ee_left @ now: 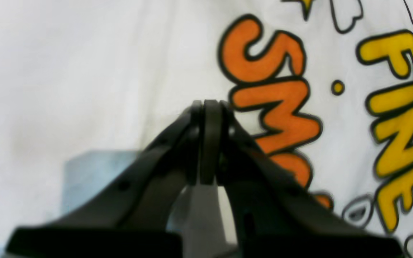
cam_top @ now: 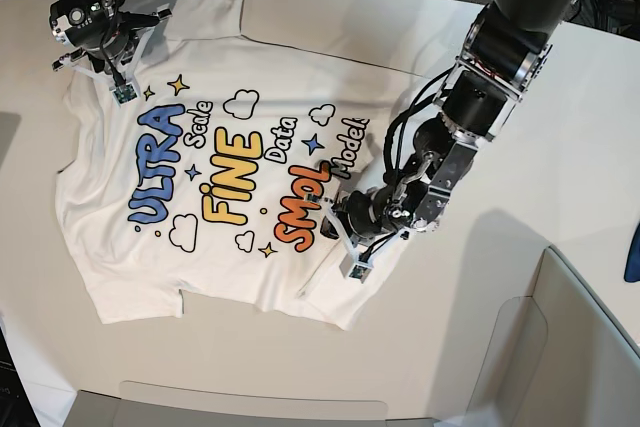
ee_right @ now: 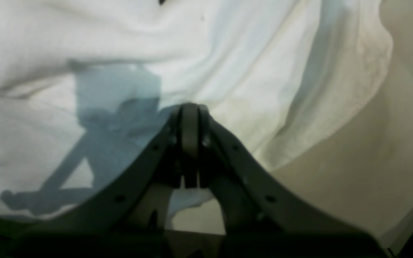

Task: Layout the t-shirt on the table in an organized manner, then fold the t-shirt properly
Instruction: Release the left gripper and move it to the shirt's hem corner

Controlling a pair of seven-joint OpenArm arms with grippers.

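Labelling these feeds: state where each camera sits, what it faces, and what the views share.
Left wrist: behind the shut left gripper, facing the t-shirt print.
Right wrist: behind the shut right gripper, facing plain cloth and the table.
Base: overhead, showing both arms over the shirt.
Shared: the orange lettering appears in left wrist and base.

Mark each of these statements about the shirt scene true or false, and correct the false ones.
1. The t-shirt lies print side up. True.
2. The left hand is wide open. False: it is shut.
3. The left hand is beside the orange lettering. True.
4. The right hand is over bare table, away from the shirt. False: it is over white cloth at the shirt's edge.
5. The shirt is folded in half. False: it is spread out.
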